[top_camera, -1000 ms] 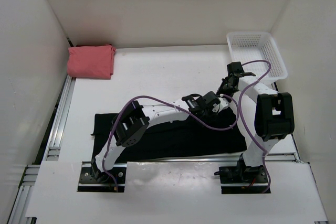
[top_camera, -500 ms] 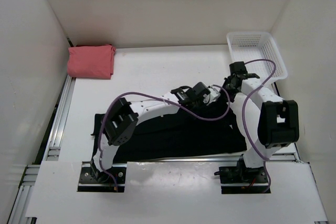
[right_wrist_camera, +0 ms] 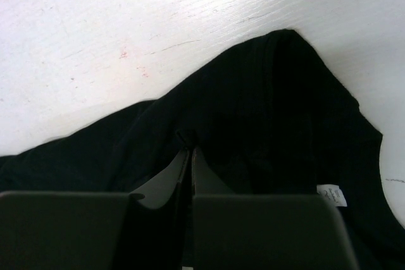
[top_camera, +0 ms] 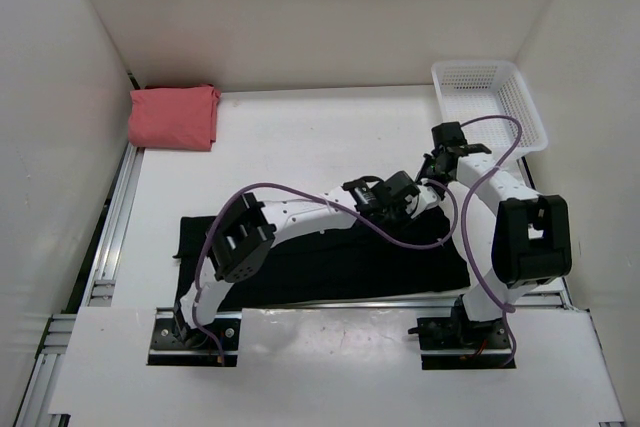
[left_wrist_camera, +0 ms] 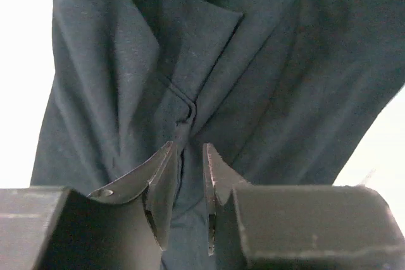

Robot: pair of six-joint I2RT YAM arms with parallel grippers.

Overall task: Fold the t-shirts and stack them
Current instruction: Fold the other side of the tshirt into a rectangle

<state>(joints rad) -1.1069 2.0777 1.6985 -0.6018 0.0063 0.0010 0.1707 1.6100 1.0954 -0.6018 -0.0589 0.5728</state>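
The pink shirt (top_camera: 173, 117) lies folded in the far left corner. The black shirt (top_camera: 330, 262) is not yet folded and lies spread across the near middle of the table (top_camera: 300, 147). I see no third shirt.

My left claw (left_wrist_camera: 188, 151) is nearly closed on a ridge of the black cloth. My right claw (right_wrist_camera: 190, 151) is clamped tight near its far right edge. The fabric looks soft and creased, and a small white tag (right_wrist_camera: 331, 195) shows.

Evenly lit from above, soft shadows only. Overexposed on the white worktop (right_wrist_camera: 95, 17) in 2 wrist views, murky across the black t-shirt (right_wrist_camera: 266, 112), soft near the lens.
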